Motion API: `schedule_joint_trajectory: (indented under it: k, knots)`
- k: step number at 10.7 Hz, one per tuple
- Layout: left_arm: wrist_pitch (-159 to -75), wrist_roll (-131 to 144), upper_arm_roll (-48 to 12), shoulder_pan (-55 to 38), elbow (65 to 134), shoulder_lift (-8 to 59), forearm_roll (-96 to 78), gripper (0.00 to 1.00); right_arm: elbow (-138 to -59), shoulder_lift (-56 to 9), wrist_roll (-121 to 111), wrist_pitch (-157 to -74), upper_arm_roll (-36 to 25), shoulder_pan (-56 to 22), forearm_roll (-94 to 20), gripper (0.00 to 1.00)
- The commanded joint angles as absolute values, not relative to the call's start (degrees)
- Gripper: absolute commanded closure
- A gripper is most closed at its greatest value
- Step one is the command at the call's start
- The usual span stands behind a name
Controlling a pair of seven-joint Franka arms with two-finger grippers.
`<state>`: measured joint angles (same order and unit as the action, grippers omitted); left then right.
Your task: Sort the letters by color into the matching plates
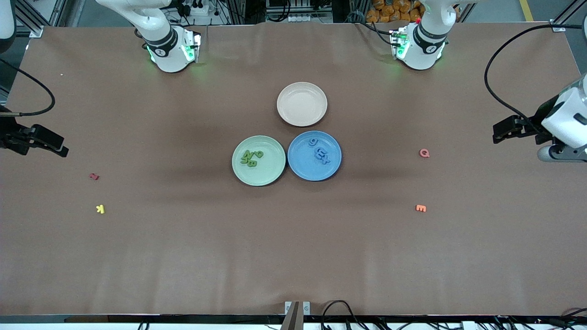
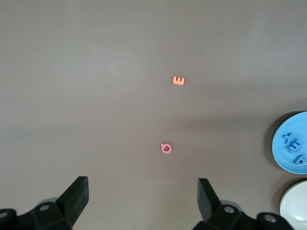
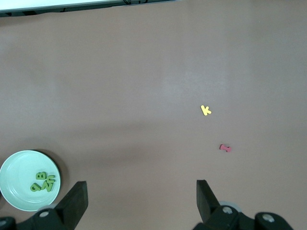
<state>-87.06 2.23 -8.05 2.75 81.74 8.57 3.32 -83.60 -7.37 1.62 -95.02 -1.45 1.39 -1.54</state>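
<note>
A wide brown tabletop [image 1: 293, 256] carries everything. At its middle sit three round shallow matte plates: a pale green plate [image 1: 270, 172] and a blue plate [image 1: 302, 169] touching side by side, the green one toward the right arm's end, and a slightly smaller beige-pink plate [image 1: 302, 104] farther from the front camera, holding nothing.

The left hand [image 2: 144, 201] hangs over the tabletop at the left arm's end, fingers spread wide apart, gripping nothing. The right hand [image 3: 141, 201] hangs over the right arm's end, fingers likewise apart and unladen (the left arm is moving).

A cluster of small flat green foam letters [image 1: 251, 157] lies in the green plate; small blue foam letters [image 1: 319, 151] lie in the blue plate.

Loose on the tabletop: a pink letter Q [image 1: 424, 153] and an orange letter E [image 1: 420, 208] toward the left arm's end, a red letter [image 1: 94, 176] and a yellow letter K [image 1: 100, 209] toward the right arm's end.
</note>
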Motion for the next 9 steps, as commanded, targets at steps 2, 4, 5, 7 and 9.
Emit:
schedule_joint_trajectory:
  k: [2, 4, 5, 7, 9]
  knots:
    - [-86.31, 1.67, -7.64, 2.29, 83.32, 4.58, 0.53, 0.0, -83.41, -8.09, 2.29, -96.06, -1.32, 1.06, -0.97, 0.0]
    - [-86.4, 1.41, -7.73, 2.37, 83.84, 3.61, 0.26, 0.0, -83.41, -8.17, 2.29, -96.5, -1.32, 0.97, -1.05, 0.0]
    - [-86.92, 1.23, -7.82, 2.37, 83.93, 3.26, -0.17, 0.0, -83.41, -8.52, 2.29, -97.29, -1.32, 0.88, -1.05, 0.0]
    - [-89.81, 1.23, -8.87, 2.72, 84.2, 2.81, -0.88, 0.0, -83.41, -10.18, 2.29, -99.22, -1.32, 1.41, -0.88, 0.0]
    - [-93.14, 1.32, -9.32, 2.72, 86.47, 1.59, -0.88, 0.0, -83.41, -10.63, 2.29, -100.63, -1.32, 1.58, -0.97, 0.0]
